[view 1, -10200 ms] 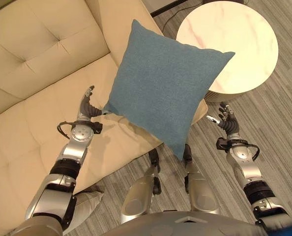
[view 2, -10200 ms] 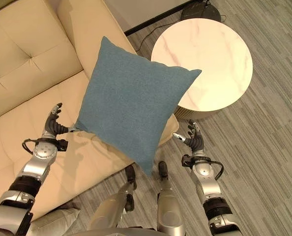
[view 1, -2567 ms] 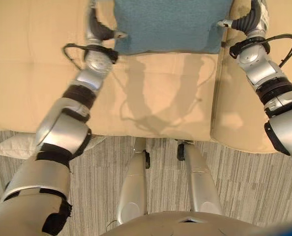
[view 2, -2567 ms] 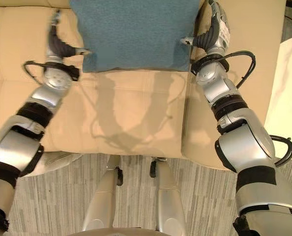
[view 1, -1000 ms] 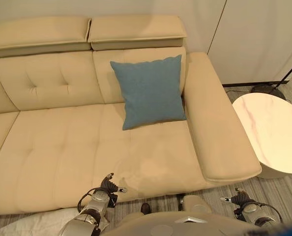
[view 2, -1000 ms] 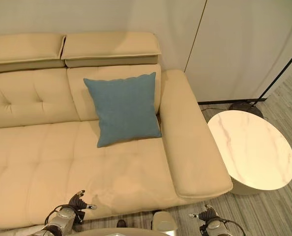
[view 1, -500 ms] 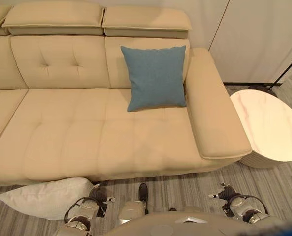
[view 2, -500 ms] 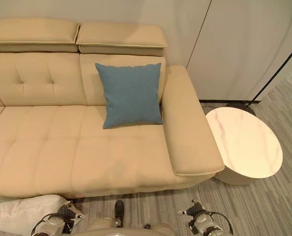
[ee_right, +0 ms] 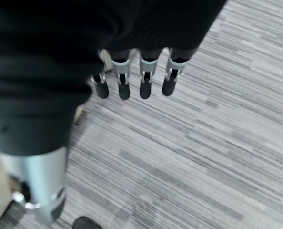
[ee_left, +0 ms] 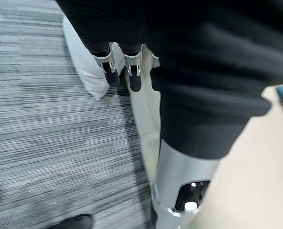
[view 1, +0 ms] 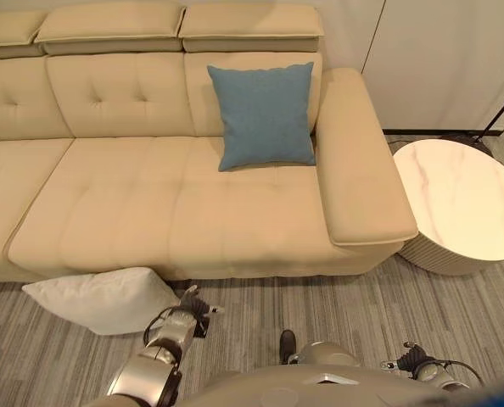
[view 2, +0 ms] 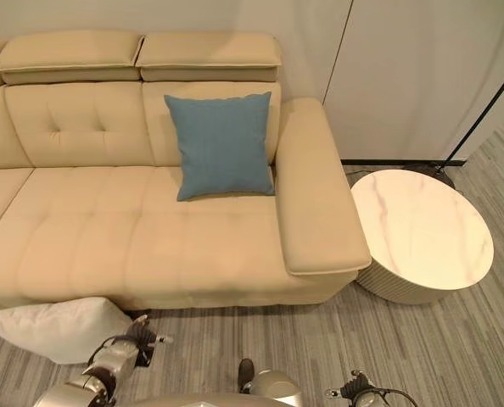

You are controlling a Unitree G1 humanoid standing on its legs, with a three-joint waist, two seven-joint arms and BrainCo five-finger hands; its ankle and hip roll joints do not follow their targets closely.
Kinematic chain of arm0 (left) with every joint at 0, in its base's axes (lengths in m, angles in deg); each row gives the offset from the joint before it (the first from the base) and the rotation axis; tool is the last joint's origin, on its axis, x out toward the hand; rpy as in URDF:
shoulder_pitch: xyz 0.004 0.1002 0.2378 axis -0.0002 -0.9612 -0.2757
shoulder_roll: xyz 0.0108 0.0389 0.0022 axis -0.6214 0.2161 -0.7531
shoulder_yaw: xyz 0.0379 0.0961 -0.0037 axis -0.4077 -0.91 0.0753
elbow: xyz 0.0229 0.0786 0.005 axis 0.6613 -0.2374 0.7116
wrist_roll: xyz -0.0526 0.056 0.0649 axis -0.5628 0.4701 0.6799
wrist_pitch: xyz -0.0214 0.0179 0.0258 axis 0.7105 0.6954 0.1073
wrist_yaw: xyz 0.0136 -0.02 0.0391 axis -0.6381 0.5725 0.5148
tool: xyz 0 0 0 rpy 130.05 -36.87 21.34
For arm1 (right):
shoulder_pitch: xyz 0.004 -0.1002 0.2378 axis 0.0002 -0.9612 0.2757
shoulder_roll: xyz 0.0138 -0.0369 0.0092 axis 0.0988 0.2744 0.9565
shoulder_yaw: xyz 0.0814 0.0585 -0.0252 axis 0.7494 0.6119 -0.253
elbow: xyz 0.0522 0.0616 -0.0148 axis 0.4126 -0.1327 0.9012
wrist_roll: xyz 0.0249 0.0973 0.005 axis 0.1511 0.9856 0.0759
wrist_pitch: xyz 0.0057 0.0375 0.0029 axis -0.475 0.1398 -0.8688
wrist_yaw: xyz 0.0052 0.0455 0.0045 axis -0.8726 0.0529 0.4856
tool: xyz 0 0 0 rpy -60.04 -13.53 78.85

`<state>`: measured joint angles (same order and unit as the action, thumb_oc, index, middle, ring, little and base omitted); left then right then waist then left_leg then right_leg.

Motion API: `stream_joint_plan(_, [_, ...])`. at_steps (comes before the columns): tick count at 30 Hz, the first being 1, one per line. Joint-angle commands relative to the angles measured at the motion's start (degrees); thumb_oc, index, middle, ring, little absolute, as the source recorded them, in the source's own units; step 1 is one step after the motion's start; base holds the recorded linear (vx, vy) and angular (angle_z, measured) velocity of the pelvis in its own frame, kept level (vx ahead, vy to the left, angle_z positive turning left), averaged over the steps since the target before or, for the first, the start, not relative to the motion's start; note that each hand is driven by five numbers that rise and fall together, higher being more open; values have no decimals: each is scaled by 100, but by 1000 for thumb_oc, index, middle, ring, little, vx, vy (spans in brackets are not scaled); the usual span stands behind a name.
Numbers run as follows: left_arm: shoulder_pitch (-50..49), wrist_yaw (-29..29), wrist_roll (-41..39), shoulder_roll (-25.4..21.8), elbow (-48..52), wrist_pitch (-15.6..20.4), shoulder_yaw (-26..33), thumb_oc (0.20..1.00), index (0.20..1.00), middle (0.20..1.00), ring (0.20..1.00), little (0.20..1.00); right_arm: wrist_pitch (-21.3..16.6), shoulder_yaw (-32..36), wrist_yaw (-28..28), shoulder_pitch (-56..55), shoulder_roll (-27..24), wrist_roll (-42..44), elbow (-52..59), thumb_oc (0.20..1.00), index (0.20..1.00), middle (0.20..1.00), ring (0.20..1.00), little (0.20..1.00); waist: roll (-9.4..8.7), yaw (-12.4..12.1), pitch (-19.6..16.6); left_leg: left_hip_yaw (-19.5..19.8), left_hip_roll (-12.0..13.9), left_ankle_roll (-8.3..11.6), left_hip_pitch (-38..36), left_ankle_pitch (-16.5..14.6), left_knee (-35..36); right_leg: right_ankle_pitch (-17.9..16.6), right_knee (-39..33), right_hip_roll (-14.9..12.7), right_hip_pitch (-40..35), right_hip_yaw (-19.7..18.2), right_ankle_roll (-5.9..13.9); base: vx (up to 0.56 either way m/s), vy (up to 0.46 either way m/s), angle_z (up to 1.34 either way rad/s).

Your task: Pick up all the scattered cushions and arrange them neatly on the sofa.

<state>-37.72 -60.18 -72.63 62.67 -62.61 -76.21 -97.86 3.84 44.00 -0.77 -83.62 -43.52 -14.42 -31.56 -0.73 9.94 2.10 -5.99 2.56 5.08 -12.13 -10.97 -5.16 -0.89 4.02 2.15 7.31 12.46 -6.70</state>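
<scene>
The square blue fabric cushion (view 1: 263,115) stands upright against the backrest at the right end of the cream upholstered sofa (view 1: 133,203), so that one looks placed. Still down is the white, soft, oblong cushion (view 1: 99,298), lying on the grey striped carpet floor (view 1: 337,297) just in front of the sofa's near edge, towards its left. Its long axis runs left to right, parallel to the sofa front. The left robot hand (view 1: 190,307) hangs low with fingers relaxed and empty, just beside the white cushion's right end (the cushion lies to its left and slightly farther). The right robot hand (ee_right: 132,81) is released too, fingers straight over bare carpet, well apart from the cushion. The left robot hand is clearly nearer, so it likely leads the reach.
</scene>
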Motion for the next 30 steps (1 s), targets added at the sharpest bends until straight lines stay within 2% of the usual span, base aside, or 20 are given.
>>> stream_joint_plan(1, [-364, -37, 215, -271, -10, 78, 14, 1000, 1000, 1000, 1000, 1000, 0, 7, -75, 295, 146, -90, -37, 1000, 1000, 1000, 1000, 1000, -391, -166, 137, 301, -507, -552, 369, -50, 432, -332, -303, -529, 195, -681, 1324, -282, 161, -13])
stream_joint_plan(2, [-363, -37, 216, -271, -10, 78, 14, 1000, 1000, 1000, 1000, 1000, 0, 8, -75, 296, 147, -90, -38, 1000, 1000, 1000, 1000, 1000, -392, -168, 136, 299, -510, -553, 369, -46, 437, -333, -302, -531, 199, -683, 1325, -355, 153, -49])
stream_joint_plan(3, [-488, -2, 276, -287, -22, 100, 5, 1000, 1000, 1000, 1000, 1000, 9, -55, -48, 354, 196, -155, 4, 1000, 1000, 1000, 1000, 1000, -412, -234, 303, 415, -579, -623, 442, 63, 524, -455, -160, -586, 383, -690, 1429, -303, 92, -20])
stream_joint_plan(4, [-522, 27, 297, -320, -42, 96, 8, 1000, 1000, 1000, 1000, 1000, 3, -114, -36, 407, 218, -187, 31, 1000, 1000, 1000, 1000, 1000, -410, -274, 379, 445, -579, -664, 538, 151, 530, -366, -45, -572, 421, -730, 1455, -487, 142, -11])
stream_joint_plan(7, [-715, 61, 444, -450, -117, 81, 61, 1000, 1000, 1000, 1000, 1000, -45, -200, -19, 446, 259, -184, 46, 1000, 1000, 1000, 1000, 1000, -321, -437, 490, 436, -532, -751, 779, 396, 596, 137, 780, -416, 243, -943, 1349, -296, 62, 0])
stream_joint_plan(9, [-806, 93, 534, -485, -131, 107, 29, 1000, 1000, 1000, 1000, 1000, -74, -144, -5, 382, 263, -108, 17, 1000, 1000, 1000, 1000, 1000, -366, -506, 390, 515, -555, -737, 911, 473, 615, 280, 633, -309, -86, -1300, 1367, -112, -51, -12])
stream_joint_plan(10, [-795, 77, 526, -494, -139, 106, 40, 1000, 1000, 1000, 1000, 1000, -66, -131, -5, 301, 290, -116, -9, 1000, 1000, 1000, 1000, 1000, -444, -585, 277, 484, -571, -698, 966, 506, 665, 275, 178, -357, -304, -1337, 1343, -22, -98, 28])
stream_joint_plan(13, [-788, 66, 448, -471, -116, 110, 90, 1000, 1000, 1000, 1000, 1000, -52, -153, -2, 300, 277, -119, -94, 1000, 1000, 1000, 1000, 1000, -475, -612, 162, 445, -519, -660, 955, 539, 727, 239, -167, -301, -457, -1394, 1320, 8, -118, -1])
stream_joint_plan(18, [-712, 46, 413, -447, 23, 135, -4, 1000, 1000, 1000, 1000, 1000, -82, -211, -10, 321, 257, -71, -22, 1000, 1000, 1000, 1000, 1000, -511, -612, 232, 593, -416, -553, 970, 633, 741, 360, -189, -200, -520, -1324, 1196, -16, -88, 30])
stream_joint_plan(20, [-570, 18, 329, -451, 185, 159, -108, 1000, 1000, 1000, 1000, 1000, -85, -168, -41, 352, 233, 14, 20, 1000, 1000, 1000, 1000, 1000, -560, -633, 357, 730, -394, -427, 1322, 726, 547, 375, -331, -268, -512, -1080, 1125, -130, -120, 111])
stream_joint_plan(22, [-492, 21, 268, -451, 275, 164, -160, 1000, 1000, 1000, 1000, 1000, -86, -166, -75, 390, 180, 5, 32, 1000, 1000, 1000, 1000, 1000, -573, -682, 423, 768, -422, -393, 1566, 747, 355, 347, -458, -345, -530, -815, 1099, -183, -80, 169])
stream_joint_plan(23, [-743, 89, 22, -452, 951, 264, -247, 1000, 1000, 1000, 1000, 1000, -105, 32, -110, 349, 102, 122, 112, 1000, 1000, 1000, 1000, 1000, -562, -786, 615, 629, -459, -372, 1936, 756, -33, 352, -468, -498, -483, -422, 1083, -203, -43, 159])
stream_joint_plan(24, [-741, 88, 21, -450, 957, 255, -248, 1000, 1000, 1000, 1000, 1000, -104, 35, -107, 352, 99, 121, 113, 1000, 1000, 1000, 1000, 1000, -556, -774, 611, 643, -459, -371, 1959, 742, -62, 356, -463, -497, -476, -407, 1083, -234, 5, 149])
stream_joint_plan(25, [-761, -73, 379, -507, 557, 232, -277, 1000, 1000, 1000, 1000, 1000, -82, 71, -131, 358, 58, 214, 119, 1000, 1000, 1000, 1000, 1000, -535, -753, 635, 307, -369, -408, 1995, 657, -210, 348, -466, -579, -439, -231, 1066, -111, 46, 185])
stream_joint_plan(27, [-904, 6, 386, -427, 367, 275, -147, 1000, 1000, 1000, 1000, 1000, -86, 193, -186, 341, 77, 271, 97, 1000, 1000, 1000, 1000, 1000, -562, -676, 631, -465, -148, -459, 1886, 287, -664, 329, -503, -746, -470, 159, 1036, -104, 86, 141])
stream_joint_plan(28, [-928, 33, 373, -439, 258, 280, -40, 1000, 1000, 1000, 1000, 1000, -105, 211, -189, 310, 83, 274, 97, 1000, 1000, 1000, 1000, 1000, -569, -633, 553, -742, -61, -418, 1673, 169, -608, 301, -581, -816, -534, 461, 1058, 2, 109, 78])
stream_joint_plan(30, [-954, 50, 383, -456, 251, 281, -19, 1000, 1000, 1000, 1000, 1000, -79, 182, -198, 304, 98, 221, 76, 1000, 1000, 1000, 1000, 1000, -523, -611, 497, -745, -102, -390, 1543, 251, -311, 251, -630, -830, -587, 634, 1123, 78, 144, 142])
